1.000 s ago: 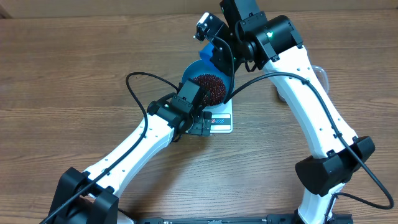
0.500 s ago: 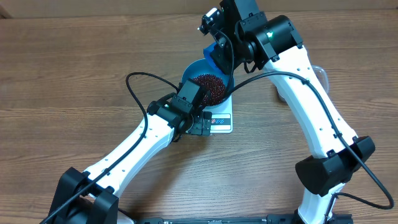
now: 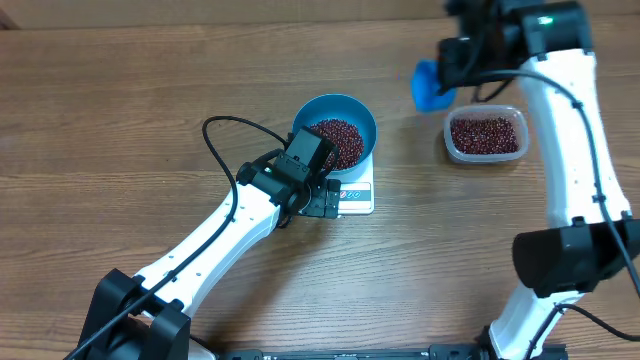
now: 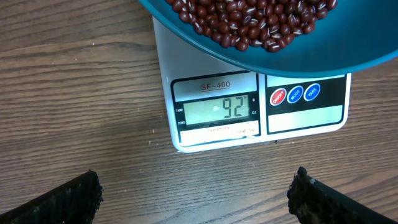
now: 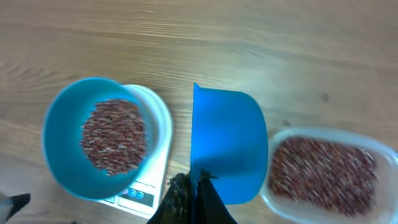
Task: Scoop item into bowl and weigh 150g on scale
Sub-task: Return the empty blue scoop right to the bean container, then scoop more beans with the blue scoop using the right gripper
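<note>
From above, the blue bowl [image 3: 310,110] sits on the white scale [image 3: 357,197], with beans [image 3: 338,140] piled toward its right side. The left gripper [image 3: 322,203] hangs low at the scale's front edge. The right gripper [image 3: 447,72] is over by the clear tub [image 3: 448,138], which holds plenty more beans, and the blue scoop [image 3: 428,86] sits just left of it.

In the left wrist view the jaws are spread wide with nothing between them, a fingertip [image 4: 68,196] in each lower corner. The display [image 4: 217,109] reads 92, so the bowl looks well short of the target.

In the right wrist view the jaws are pressed together, pinching the scoop at its near end. The scoop is empty and sits between bowl and tub.

A refill seems to be the step in hand. Dig into the deep middle of the tub, take a modest load and carry it level. Tip it slowly over the bowl's centre, trickling as the reading climbs, and keep the left gripper off the scale so the number stays honest
</note>
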